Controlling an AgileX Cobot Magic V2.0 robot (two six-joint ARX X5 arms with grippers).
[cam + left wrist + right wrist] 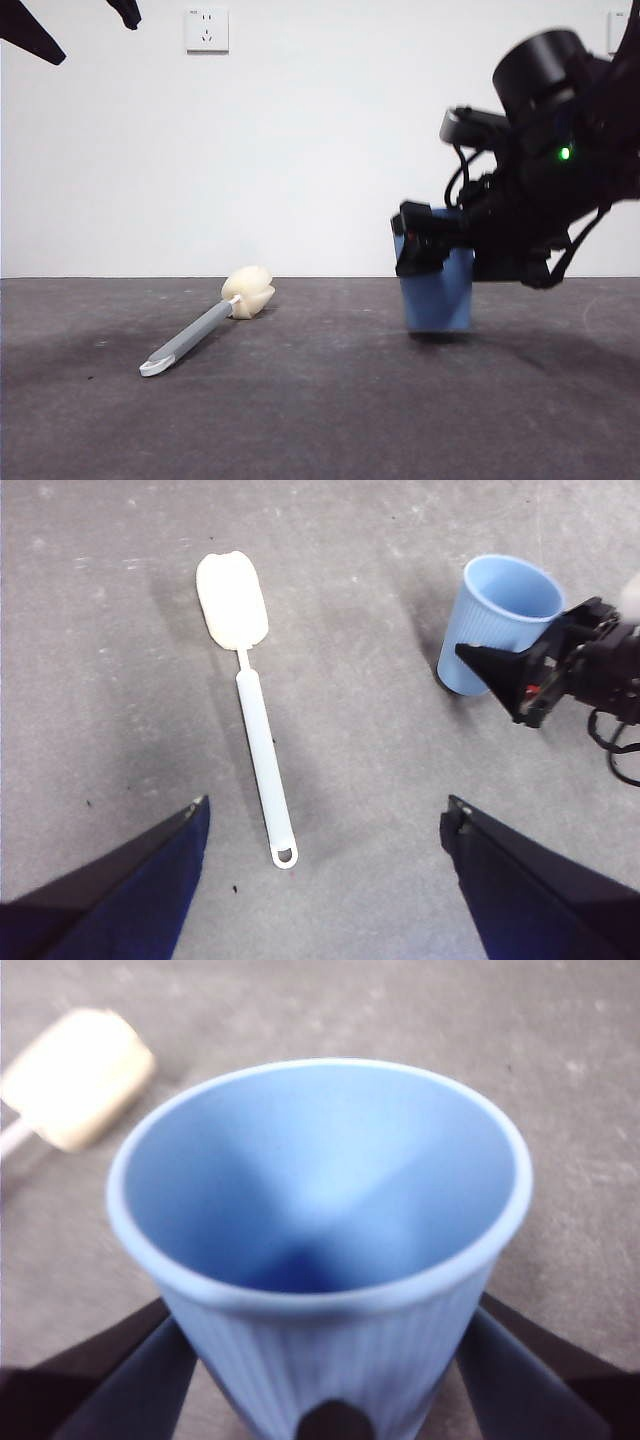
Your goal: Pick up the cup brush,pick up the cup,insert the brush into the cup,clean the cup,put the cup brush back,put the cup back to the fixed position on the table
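Note:
The blue ribbed cup [440, 300] stands upright at the right of the table [320, 420], its base at or just above the surface. My right gripper [428, 246] comes in from the right, shut on the cup; in the right wrist view its jaws press the ribbed wall [320, 1360] on both sides. The cup brush [205, 330] lies flat to the left, sponge head toward the wall, looped end toward the front. My left gripper [325, 805] hangs open high above the brush [255, 710], holding nothing. The cup [495, 620] is empty inside.
A white wall socket [207, 29] sits on the back wall. The left gripper's black tips [95, 35] show at the top left corner of the front view. The right arm's dark bulk [560, 180] fills the right side.

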